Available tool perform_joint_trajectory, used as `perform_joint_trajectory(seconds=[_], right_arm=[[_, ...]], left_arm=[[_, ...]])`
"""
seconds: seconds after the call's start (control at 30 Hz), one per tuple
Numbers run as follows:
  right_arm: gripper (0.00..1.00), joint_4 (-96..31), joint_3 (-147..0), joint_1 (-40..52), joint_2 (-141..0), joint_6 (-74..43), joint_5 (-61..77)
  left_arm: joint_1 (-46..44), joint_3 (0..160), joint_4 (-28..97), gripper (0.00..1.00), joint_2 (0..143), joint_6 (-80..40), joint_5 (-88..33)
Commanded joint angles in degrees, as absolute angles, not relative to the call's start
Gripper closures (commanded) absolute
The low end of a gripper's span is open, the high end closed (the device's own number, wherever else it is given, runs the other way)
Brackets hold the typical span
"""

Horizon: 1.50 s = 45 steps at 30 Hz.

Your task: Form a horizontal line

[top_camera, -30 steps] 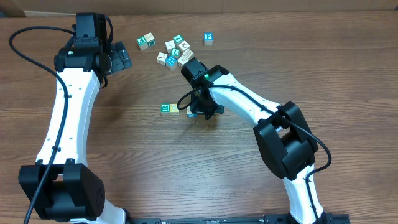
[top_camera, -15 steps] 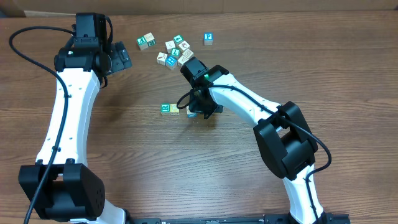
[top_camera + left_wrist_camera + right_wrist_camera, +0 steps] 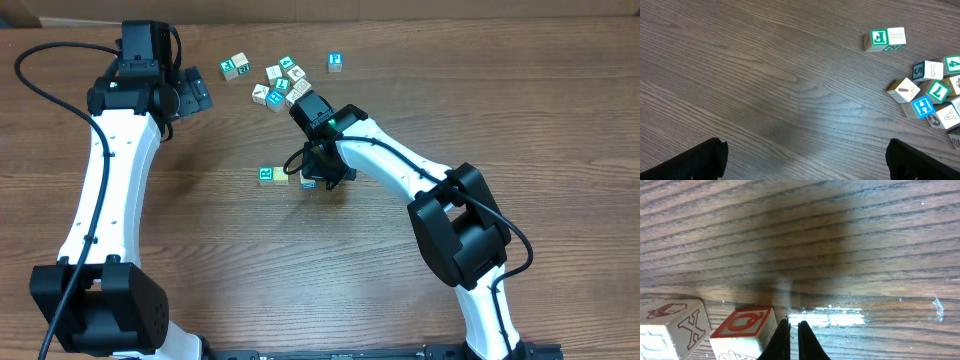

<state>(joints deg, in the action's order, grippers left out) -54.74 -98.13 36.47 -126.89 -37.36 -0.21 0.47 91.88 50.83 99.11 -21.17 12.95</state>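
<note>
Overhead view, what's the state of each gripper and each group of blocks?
left gripper, open, empty, over bare table.
right gripper, shut, empty, tips down beside the row's end.
row of cubes, side by side, flat on table.
loose blocks, scattered, not lined up.

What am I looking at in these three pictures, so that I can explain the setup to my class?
These are two white robot arms with black joints, working at a wooden table. Each arm ends in a two-finger gripper. The wide picture looks straight down from above. The other two come from small cameras on the wrists, so each shows its own fingers at the bottom edge. On the table lie small lettered toy cubes: a loose pile near the top and a short row in the middle. The left gripper is open over bare wood and holds nothing. The right gripper is shut, its tips pointing down at the table right beside a cube with a red mark. Nothing shows between its fingers.
</note>
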Motion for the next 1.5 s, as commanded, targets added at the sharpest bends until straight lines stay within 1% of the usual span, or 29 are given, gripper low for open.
perform_joint_trajectory(seconds=[0.0, 0.33, 0.57, 0.93, 1.47], right_arm=[[0.96, -54.3, -97.8, 36.8, -125.4, -37.5, 0.1], [0.96, -53.0, -97.8, 36.8, -125.4, -37.5, 0.2], [0.96, -55.7, -97.8, 36.8, -125.4, -37.5, 0.1], [0.96, -55.3, -97.3, 37.3, -125.4, -37.6, 0.6], [0.96, -50.6, -95.9, 37.6, -125.4, -37.6, 1.3]], left_arm=[[0.4, 92.0, 50.7, 0.00, 99.3, -20.9, 13.9], [0.4, 92.0, 50.7, 0.00, 99.3, -20.9, 13.9], [0.4, 92.0, 50.7, 0.00, 99.3, -20.9, 13.9], [0.4, 92.0, 50.7, 0.00, 99.3, -20.9, 13.9], [0.4, 92.0, 50.7, 0.00, 99.3, -20.9, 13.9]])
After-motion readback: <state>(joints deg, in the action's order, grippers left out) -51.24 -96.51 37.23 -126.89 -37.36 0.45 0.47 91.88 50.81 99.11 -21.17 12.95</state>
